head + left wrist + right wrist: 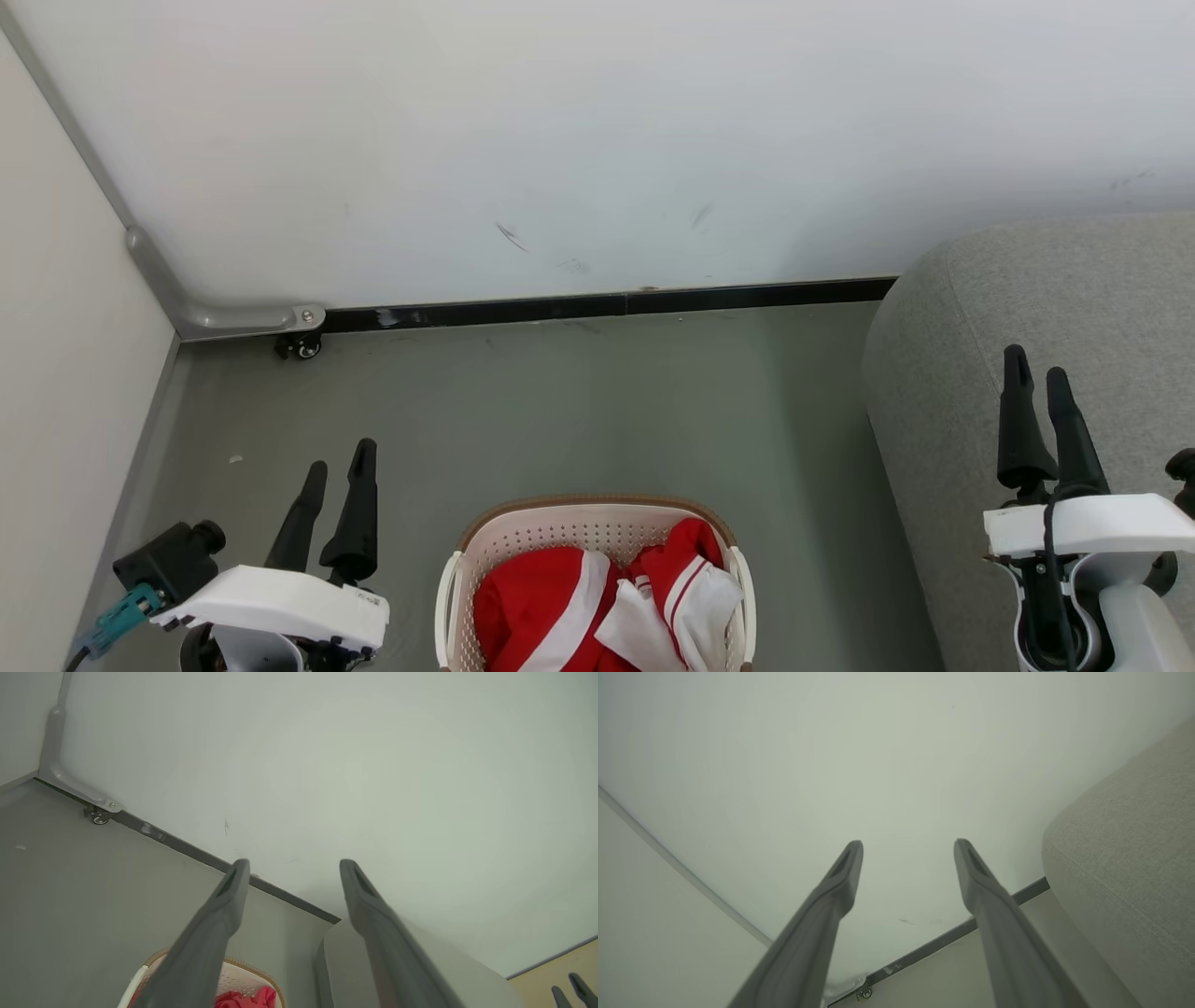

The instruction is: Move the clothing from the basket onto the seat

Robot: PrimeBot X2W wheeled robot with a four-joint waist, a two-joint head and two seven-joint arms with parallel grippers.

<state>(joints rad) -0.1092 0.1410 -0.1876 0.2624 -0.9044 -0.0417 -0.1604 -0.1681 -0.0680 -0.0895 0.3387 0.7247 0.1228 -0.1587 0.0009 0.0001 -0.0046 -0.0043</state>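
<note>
Spread wide and empty: left gripper [341,457] at 8 o'clock, right gripper [1036,364] at 4 o'clock. Red clothing [541,602] heaped in the basket [551,534] at 6 o'clock, sofa [1074,299] at 3 o'clock. Likely trouble: pinching 2 tangled garments at once, dragging or tipping the light basket.

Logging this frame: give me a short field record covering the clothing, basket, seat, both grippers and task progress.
clothing: red and white, piled in the basket
basket: on the grey floor, between the two arms, left of the seat
seat: grey, at the right; no garment on the part in view
left gripper: open, holding nothing, left of the basket
right gripper: open, holding nothing, seen against the seat
progress: transfer not yet begun
</note>
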